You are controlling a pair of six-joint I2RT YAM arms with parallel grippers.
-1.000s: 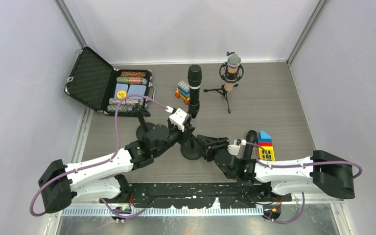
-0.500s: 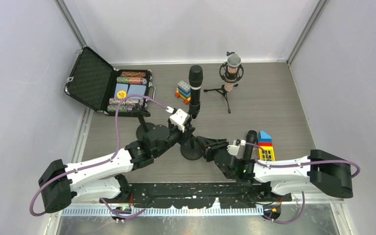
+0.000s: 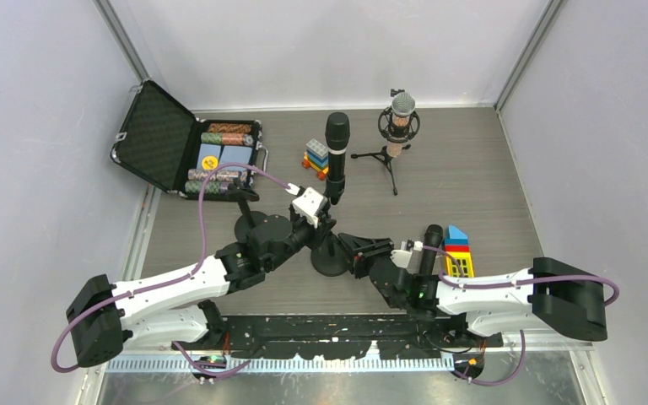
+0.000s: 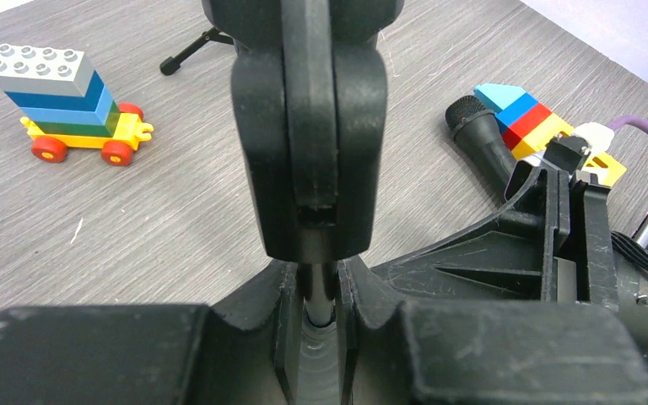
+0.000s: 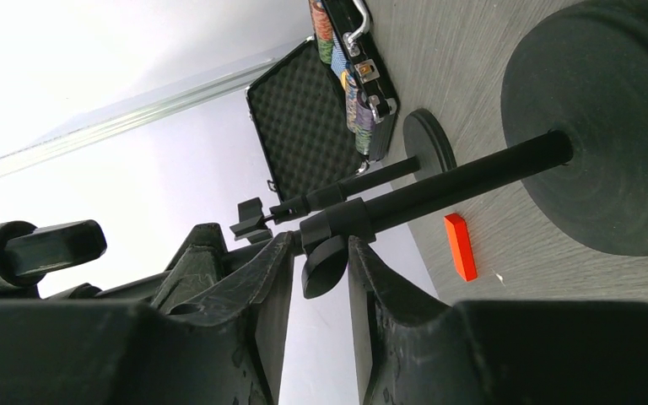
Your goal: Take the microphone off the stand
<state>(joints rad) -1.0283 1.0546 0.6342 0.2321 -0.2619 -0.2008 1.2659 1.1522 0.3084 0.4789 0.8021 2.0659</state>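
A black microphone (image 3: 336, 143) stands upright in the clip of a black stand with a round base (image 3: 329, 260). My left gripper (image 3: 321, 221) is shut on the stand's thin pole just under the clip; in the left wrist view (image 4: 315, 283) the pole (image 4: 315, 297) sits between the fingers, with the clip (image 4: 308, 126) above. My right gripper (image 3: 352, 247) is at the pole lower down. In the right wrist view (image 5: 321, 257) its fingers close on the stand's clamp knob (image 5: 323, 266), with the base (image 5: 616, 126) beyond.
A second microphone on a tripod (image 3: 399, 122) stands at the back. Another black microphone (image 3: 430, 245) lies by toy bricks (image 3: 458, 251). A brick car (image 3: 315, 157), an open case of chips (image 3: 190, 148), a spare stand base (image 3: 251, 224) and an orange block (image 5: 460, 246) are around.
My right gripper has closed slightly. The left arm and the microphone have not moved.
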